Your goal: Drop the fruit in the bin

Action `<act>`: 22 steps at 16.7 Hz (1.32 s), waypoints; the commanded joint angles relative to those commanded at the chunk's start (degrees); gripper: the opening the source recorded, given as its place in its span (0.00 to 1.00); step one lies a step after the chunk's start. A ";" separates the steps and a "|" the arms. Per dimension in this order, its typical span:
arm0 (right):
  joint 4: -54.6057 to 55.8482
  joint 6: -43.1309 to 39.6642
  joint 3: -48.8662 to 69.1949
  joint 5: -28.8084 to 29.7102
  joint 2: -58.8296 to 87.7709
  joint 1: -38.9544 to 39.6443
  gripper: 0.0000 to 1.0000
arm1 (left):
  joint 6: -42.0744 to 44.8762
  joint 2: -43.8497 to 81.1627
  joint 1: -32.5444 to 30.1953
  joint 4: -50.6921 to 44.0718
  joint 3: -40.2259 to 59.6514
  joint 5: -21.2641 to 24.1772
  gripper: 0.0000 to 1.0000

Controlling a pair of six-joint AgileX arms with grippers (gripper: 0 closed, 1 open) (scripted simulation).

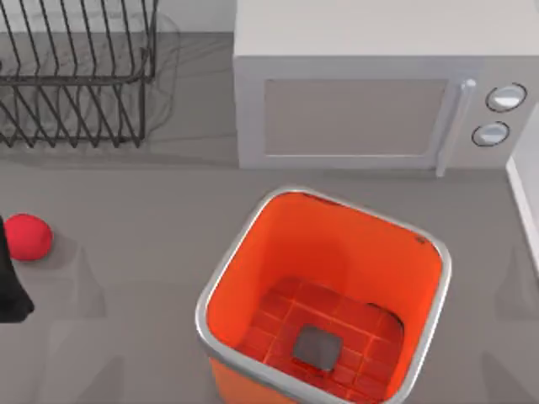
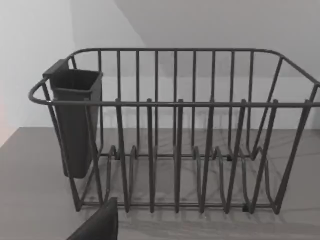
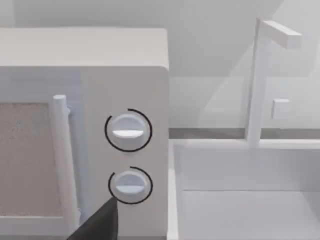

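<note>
Near the left edge of the grey surface [image 1: 152, 227], seen from above, lies the fruit [image 1: 27, 236], a small, smooth, plain red ball. It rests on the surface by itself, touching no other object. A dark piece of the left arm [image 1: 12, 282] enters from the left edge just below and beside the fruit; whether the two touch cannot be told. Whether the left gripper is apart or together cannot be told either, since only a dark sliver of it [image 2: 97, 225] shows in the left wrist view.

Well apart from the fruit, toward the lower middle of the surface, stands the bin [image 1: 253, 244]. It is large, orange and rounded-square, with a silver-grey rim, a tiled grid floor and a dark grey square at the centre of that floor. It holds nothing.

Behind the bin, along the back of the surface, sits a pale grey microwave [image 1: 354, 118] with a vertical handle and two round dials at its right side. A black wire rack [image 1: 76, 76] stands at the back left corner; the left wrist view faces it and shows a dark cup [image 2: 75, 120] hung on one end of it.

The right wrist view faces the microwave dials and a white sink [image 3: 245, 200] beside them. A dark sliver of the right gripper [image 3: 97, 225] shows there, and its state cannot be told.
</note>
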 joint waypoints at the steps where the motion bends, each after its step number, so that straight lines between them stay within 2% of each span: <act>1: 0.00 0.00 0.00 0.00 0.00 0.00 1.00 | 0.00 0.00 0.00 0.00 0.00 0.00 1.00; 5: 0.00 0.00 0.00 0.00 0.00 0.00 1.00 | 0.62 3.48 0.12 -2.44 3.43 -0.05 1.00; 9: 0.00 0.00 0.00 0.00 0.00 0.00 1.00 | 2.57 16.72 0.25 -10.39 14.54 0.07 1.00; 18: 0.00 0.00 0.00 0.00 0.00 0.00 1.00 | 8.58 70.35 0.64 -37.54 48.71 0.56 1.00; 22: 0.00 0.00 0.00 0.00 0.00 0.00 1.00 | 10.95 90.08 0.88 -48.21 62.49 0.68 1.00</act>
